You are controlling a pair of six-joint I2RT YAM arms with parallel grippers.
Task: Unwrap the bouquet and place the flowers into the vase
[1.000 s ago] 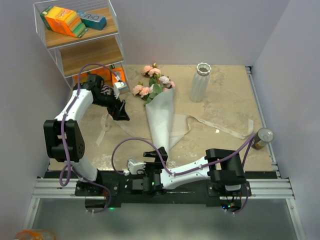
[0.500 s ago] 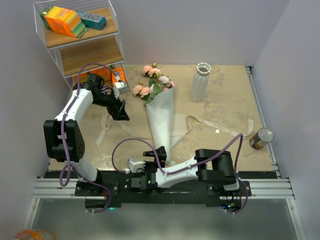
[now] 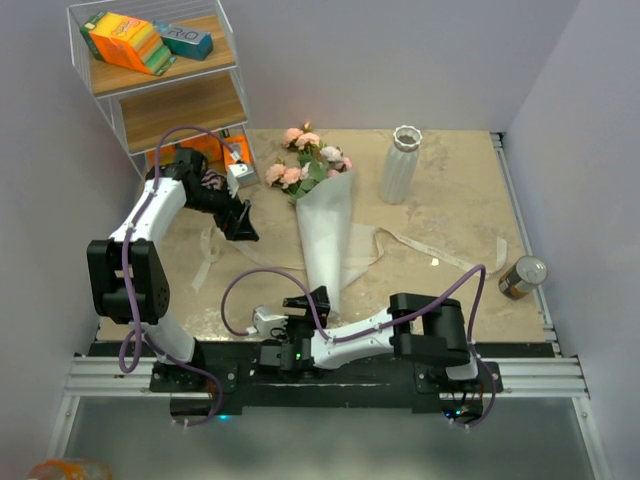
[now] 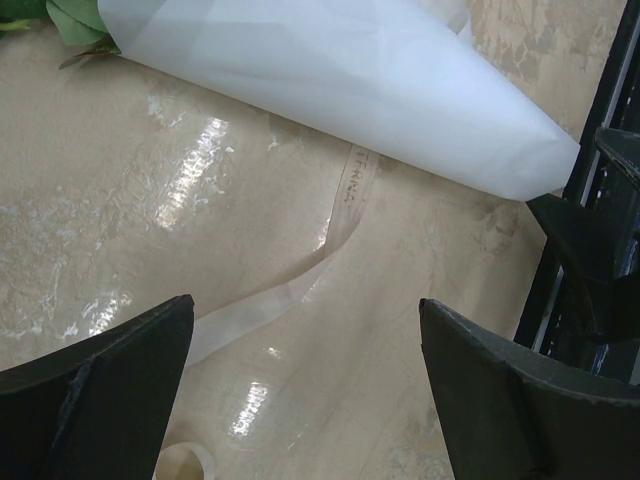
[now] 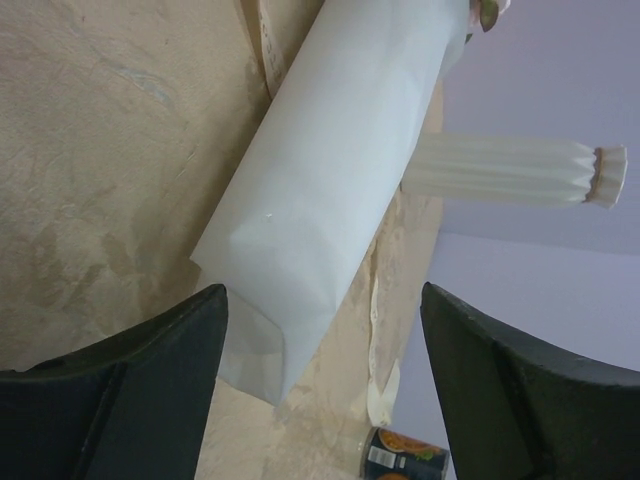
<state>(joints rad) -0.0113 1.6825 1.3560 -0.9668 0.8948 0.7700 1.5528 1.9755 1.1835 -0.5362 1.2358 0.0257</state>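
The bouquet (image 3: 325,235) lies mid-table, its pink flowers (image 3: 305,162) at the far end of a pale paper cone. In the right wrist view the cone's (image 5: 330,180) narrow end lies between the fingers of my right gripper (image 5: 325,290), which is open around it without pinching. From the top view my right gripper (image 3: 308,298) sits at the cone's near tip. My left gripper (image 3: 240,225) hovers open left of the bouquet, nothing between its fingers (image 4: 100,390); the cone (image 4: 330,80) lies beyond it. The white ribbed vase (image 3: 400,165) stands upright at the back right.
Loose cream ribbon (image 3: 440,258) trails across the table to the right, and another strip (image 4: 330,220) lies left of the cone. A small can (image 3: 524,277) stands at the right edge. A wire shelf with boxes (image 3: 160,70) fills the back left corner.
My right arm moved slightly, and its gripper stayed at the cone's tip, its jaws narrowing a little. The bouquet shifted slightly. The left arm stayed still.
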